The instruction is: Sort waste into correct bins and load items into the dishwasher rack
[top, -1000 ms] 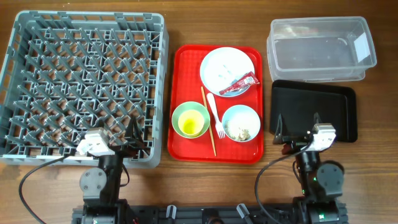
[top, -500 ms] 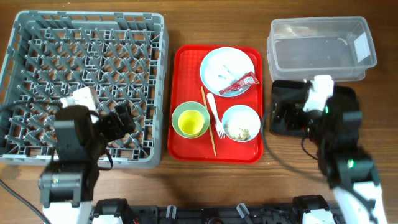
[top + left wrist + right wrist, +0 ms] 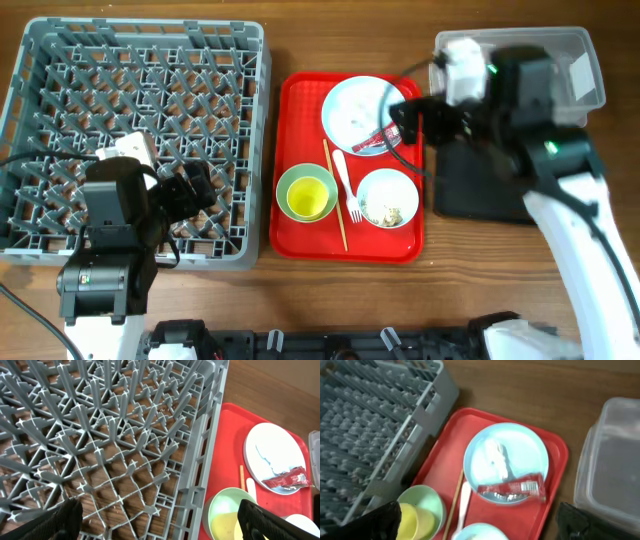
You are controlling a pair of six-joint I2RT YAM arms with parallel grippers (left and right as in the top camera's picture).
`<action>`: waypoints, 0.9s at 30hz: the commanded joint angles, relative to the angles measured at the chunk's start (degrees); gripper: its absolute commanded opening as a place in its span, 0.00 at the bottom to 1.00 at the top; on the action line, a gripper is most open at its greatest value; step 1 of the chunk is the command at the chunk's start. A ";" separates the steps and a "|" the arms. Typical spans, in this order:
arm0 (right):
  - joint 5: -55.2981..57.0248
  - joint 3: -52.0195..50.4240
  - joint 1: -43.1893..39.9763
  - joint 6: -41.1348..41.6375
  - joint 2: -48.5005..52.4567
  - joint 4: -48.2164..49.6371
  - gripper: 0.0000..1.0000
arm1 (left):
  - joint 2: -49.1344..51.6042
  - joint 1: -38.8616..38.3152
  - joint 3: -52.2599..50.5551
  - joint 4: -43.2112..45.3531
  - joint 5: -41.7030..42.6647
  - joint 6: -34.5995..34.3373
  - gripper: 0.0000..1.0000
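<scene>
The grey dishwasher rack [image 3: 60, 60] fills the left of the table and holds nothing. A red serving tray [image 3: 300, 230] carries the pale plate [image 3: 350, 105] with the red sauce packet [image 3: 385, 132] and a white napkin [image 3: 497, 455], the green bowl [image 3: 306, 192] with the yellow cup [image 3: 415, 520], the blue bowl [image 3: 388, 197] with crumbs, the white fork [image 3: 346, 185] and chopsticks [image 3: 333, 195]. My right gripper [image 3: 412, 115] is open above the plate's right side. My left gripper [image 3: 195, 195] is open over the rack's near right part. The clear tub [image 3: 570, 75] and black tray [image 3: 465, 195] are at right.
Bare wooden table [image 3: 300, 300] runs along the front edge and between the rack and the red tray. My right arm [image 3: 570, 190] crosses over the black tray and part of the clear tub.
My right arm has swung from the front right, over the black tray, up and left to the plate. My left arm rose over the rack's near edge, then held still.
</scene>
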 commanded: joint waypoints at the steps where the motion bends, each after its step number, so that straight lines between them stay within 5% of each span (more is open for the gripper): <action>1: 6.73 10.08 3.78 -5.18 11.15 -0.50 1.00 | 0.09 0.46 1.01 0.00 -0.55 -0.31 1.00; 3: 7.93 10.95 5.42 -5.40 16.26 2.47 0.99 | 0.09 0.46 1.01 -0.02 -0.55 -0.31 1.00; 8: 10.82 10.88 9.70 -5.09 30.99 9.84 0.78 | 0.09 0.46 1.01 -0.04 -0.55 -0.31 1.00; 16: 15.82 10.73 10.05 2.60 45.13 12.66 0.70 | 0.09 0.46 1.01 -0.07 -0.55 -0.31 1.00; 22: 18.49 10.40 10.05 6.23 45.44 11.19 0.40 | 0.09 0.46 1.01 -0.04 -0.55 -0.31 1.00; 26: 18.27 10.45 10.05 7.28 44.81 9.84 0.06 | 0.09 0.46 1.01 -0.07 -0.55 -0.31 1.00; 27: 18.27 10.69 10.05 7.30 44.15 9.25 0.04 | 0.09 0.46 1.01 -0.07 -0.55 -0.31 1.00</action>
